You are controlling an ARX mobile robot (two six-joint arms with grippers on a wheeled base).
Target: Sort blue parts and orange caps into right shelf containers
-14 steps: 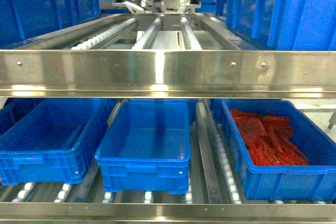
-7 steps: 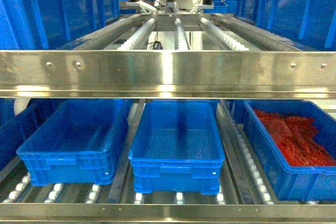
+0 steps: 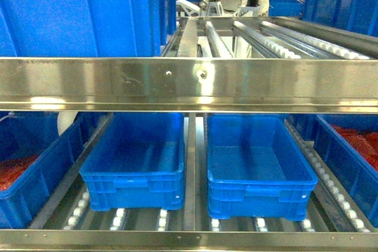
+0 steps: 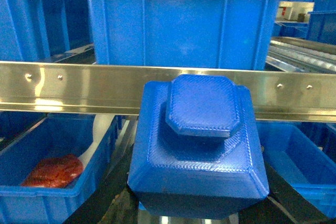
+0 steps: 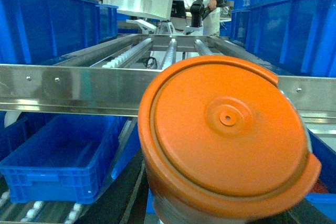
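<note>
Head view: a steel shelf rail (image 3: 189, 84) crosses the middle, with roller tracks above it and blue crates below. Two crates with nothing visible inside sit side by side on the lower rollers, a left crate (image 3: 134, 160) and a right crate (image 3: 257, 166), set slightly apart with a metal divider between them. At each edge, a further crate is partly in frame, the far-left crate (image 3: 29, 166) and the far-right crate (image 3: 348, 157), both holding red items. That makes four crates on the lower level. Neither arm appears in this view.

Left wrist view: one blue part (image 4: 197, 145), a blocky piece with an eight-sided raised top, fills the foreground in front of the rail. It appears held by the left claw, but the fingers are hidden, so the grip cannot be confirmed.

Right wrist view: one orange cap (image 5: 226, 140), round with a rimmed face, fills the foreground. It seems to be carried by the right claw, whose fingers are likewise out of sight.

Judgement: the pieces are being brought toward the shelf, not yet dropped. To do this well, each arm should pass under the rail without striking it, centre its piece above an open crate toward the right, then let go low so nothing bounces out.
</note>
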